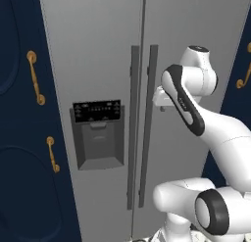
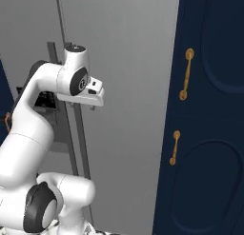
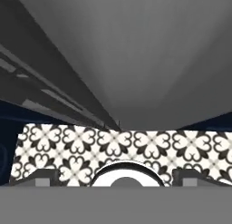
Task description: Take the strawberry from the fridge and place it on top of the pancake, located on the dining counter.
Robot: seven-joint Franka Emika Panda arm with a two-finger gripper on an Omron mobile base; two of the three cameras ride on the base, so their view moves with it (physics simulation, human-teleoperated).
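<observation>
Arm raised before the shut fridge

The grey fridge stands with both doors shut between navy cabinets — its dark handles run down the middle seam. The gripper hangs beside the right door, fingers spread and released — grasping nothing.

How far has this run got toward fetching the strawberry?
Nothing looks done yet: both doors of the fridge are shut. In hand: the arm is raised near the door handles, with the end effector open and empty. Left: open a door, take the strawberry, carry it to the pancake.
</observation>
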